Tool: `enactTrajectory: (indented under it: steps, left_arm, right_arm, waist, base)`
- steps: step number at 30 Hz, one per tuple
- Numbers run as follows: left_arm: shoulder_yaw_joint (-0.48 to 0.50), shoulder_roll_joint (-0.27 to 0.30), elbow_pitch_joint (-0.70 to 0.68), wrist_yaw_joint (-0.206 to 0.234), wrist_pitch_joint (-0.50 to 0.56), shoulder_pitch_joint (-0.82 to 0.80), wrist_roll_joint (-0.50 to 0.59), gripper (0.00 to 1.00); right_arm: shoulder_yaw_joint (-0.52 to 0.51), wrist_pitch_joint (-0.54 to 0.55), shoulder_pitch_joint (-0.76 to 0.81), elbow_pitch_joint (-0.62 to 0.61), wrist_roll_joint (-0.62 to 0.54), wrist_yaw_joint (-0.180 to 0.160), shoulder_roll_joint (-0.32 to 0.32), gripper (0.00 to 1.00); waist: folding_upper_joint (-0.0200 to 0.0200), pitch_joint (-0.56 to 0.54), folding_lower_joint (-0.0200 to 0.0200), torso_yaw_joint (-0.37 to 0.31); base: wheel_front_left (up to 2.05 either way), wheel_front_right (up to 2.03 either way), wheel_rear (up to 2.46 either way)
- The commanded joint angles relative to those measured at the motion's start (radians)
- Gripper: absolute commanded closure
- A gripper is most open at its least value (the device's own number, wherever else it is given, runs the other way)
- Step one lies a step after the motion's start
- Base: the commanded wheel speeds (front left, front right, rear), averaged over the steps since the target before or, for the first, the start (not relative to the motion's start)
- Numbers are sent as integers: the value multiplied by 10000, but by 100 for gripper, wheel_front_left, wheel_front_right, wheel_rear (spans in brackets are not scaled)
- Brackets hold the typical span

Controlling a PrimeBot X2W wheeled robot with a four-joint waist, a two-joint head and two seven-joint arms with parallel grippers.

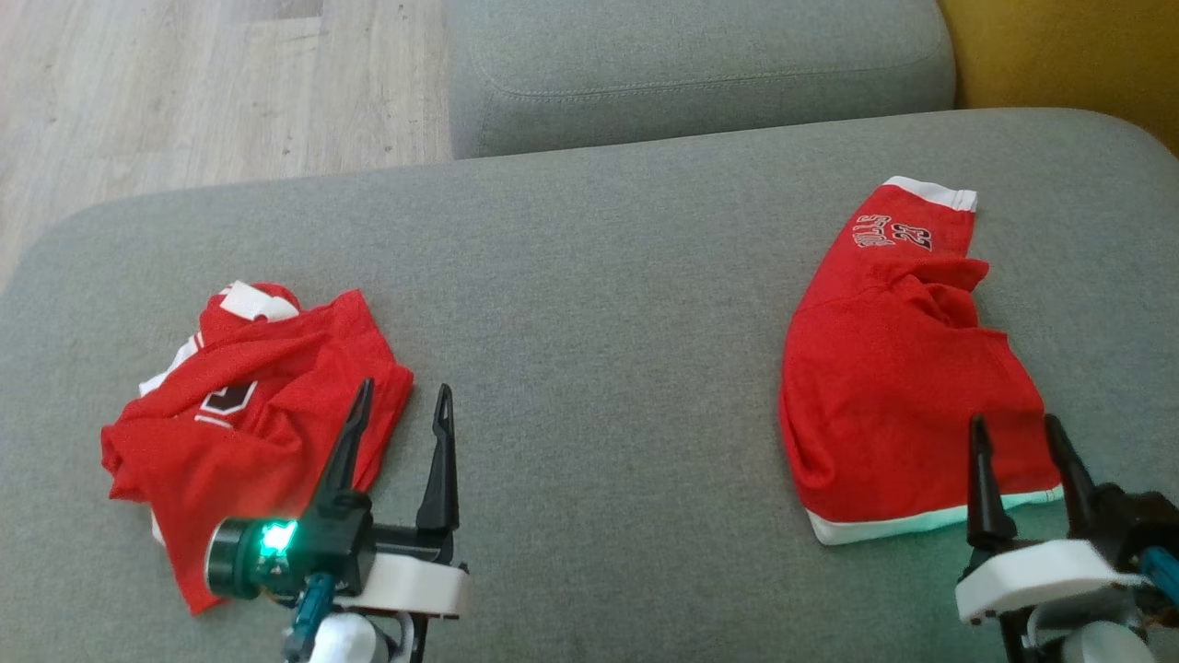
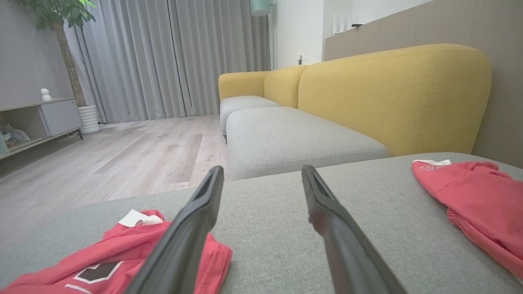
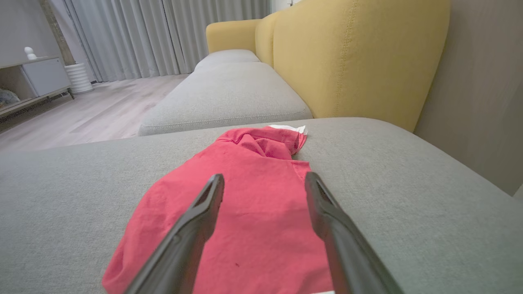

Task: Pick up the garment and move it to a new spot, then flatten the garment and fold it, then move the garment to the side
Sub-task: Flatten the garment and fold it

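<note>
Both jaw pairs spread above the grey cushion [image 1: 589, 304].
Right gripper [image 1: 1014, 421] over red shorts [image 1: 884, 368], right edge; left gripper [image 1: 405, 387] by crumpled jersey [image 1: 249, 414], left edge.

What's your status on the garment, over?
Left gripper and right gripper: jaws open, empty. Red shorts lie roughly folded on grey cushion, by right gripper's tips. Crumpled red jersey at left, apart, not in the way.
</note>
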Motion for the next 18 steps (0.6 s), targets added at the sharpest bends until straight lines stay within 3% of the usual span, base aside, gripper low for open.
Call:
enactTrajectory:
  steps: [1,9,18]
  left_arm:
    - [423,38,-330,19,-95,-256,101,0]
    - [431,64,-431,14,-95,-276,184,0]
    - [326,107,-358,-54,-93,-587,256,0]
  right_arm:
    - [324,-190,-251,-253,157,-7,-89,0]
    - [-283,-328,-581,96,414,-7,-89,0]
    - [-1731,236,-1403,2646,259,-7,-89,0]
  waist:
    - [0,1,1,10]
    - [0,311,1,21]
    - [0,899,1,129]
  base:
    - [0,0,0]
    - [0,0,0]
    - [0,0,0]
